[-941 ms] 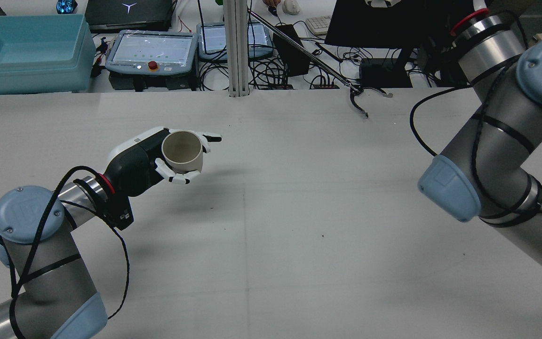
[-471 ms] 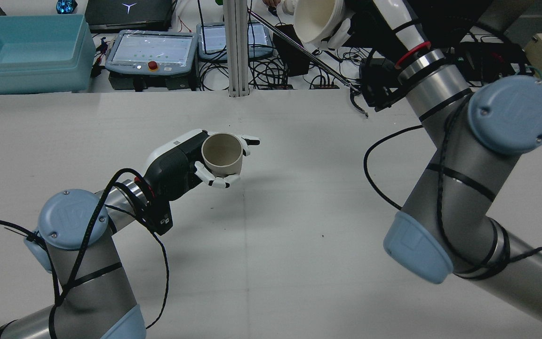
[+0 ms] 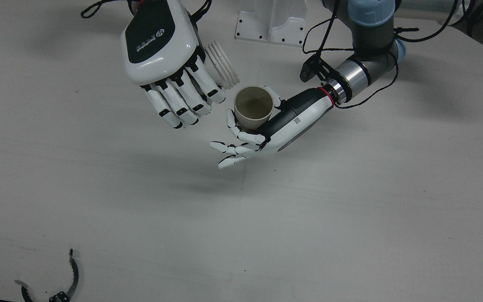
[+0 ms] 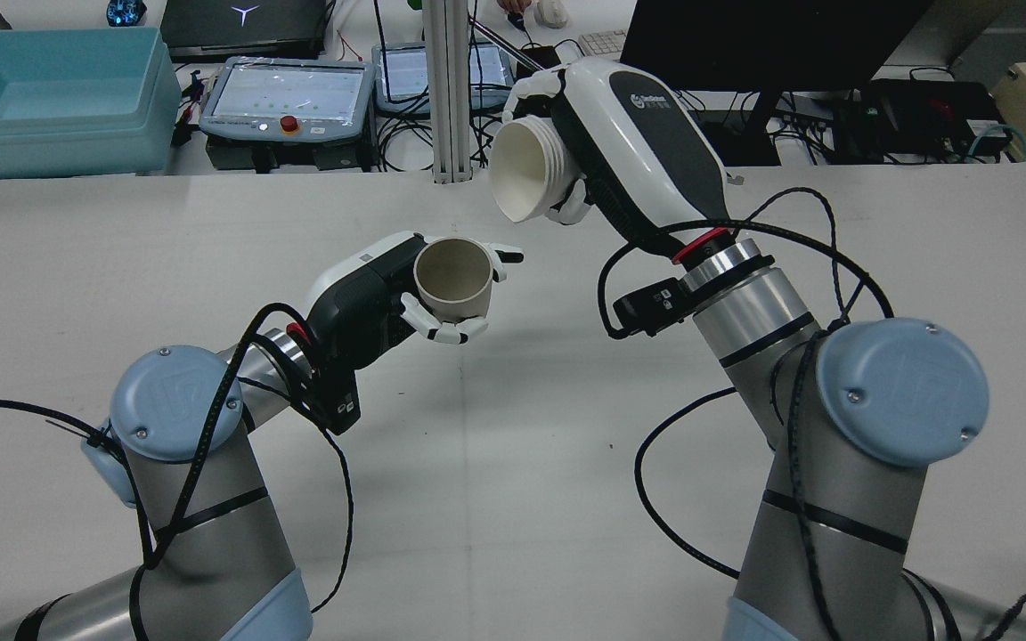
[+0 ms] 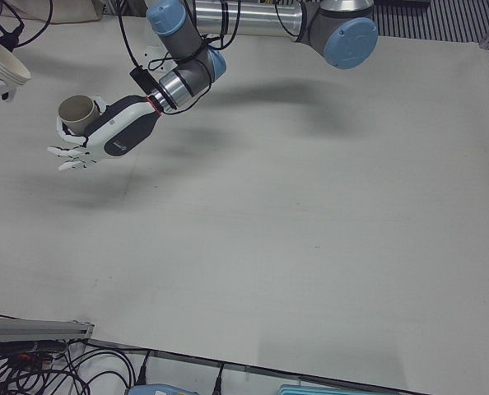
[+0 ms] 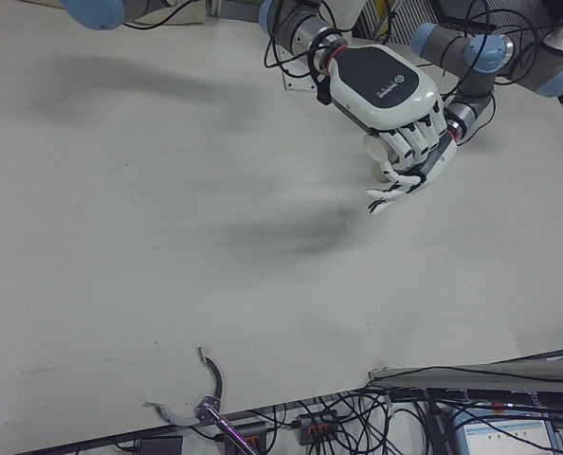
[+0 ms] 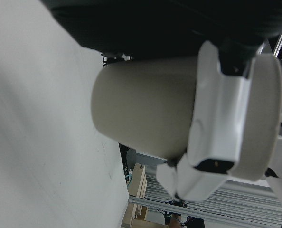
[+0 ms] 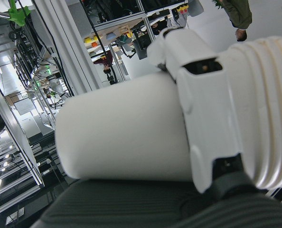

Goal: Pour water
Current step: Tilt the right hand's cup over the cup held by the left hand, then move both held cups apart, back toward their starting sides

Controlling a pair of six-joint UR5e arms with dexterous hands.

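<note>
My left hand point(image 4: 379, 298) is shut on a beige cup point(image 4: 452, 274) and holds it upright above the table, mouth open upward. The cup also shows in the front view point(image 3: 253, 107) and the left-front view point(image 5: 78, 113). My right hand point(image 4: 629, 142) is shut on a white ribbed cup point(image 4: 526, 174), tilted with its mouth pointing down toward the beige cup, higher and a little to its right in the rear view. In the front view the right hand point(image 3: 164, 54) covers most of the white cup point(image 3: 222, 65). No water is visible in either cup.
A blue bin point(image 4: 50, 93), teach pendants point(image 4: 286, 98) and cables lie beyond the table's far edge. An aluminium post point(image 4: 446, 89) stands at the far middle. A small black clamp point(image 3: 63, 281) lies near the operators' edge of the white table point(image 4: 513, 499).
My right arm has swung in from the far right, bringing the white cup down beside and above the beige cup. My left hand has moved right with the beige cup.
</note>
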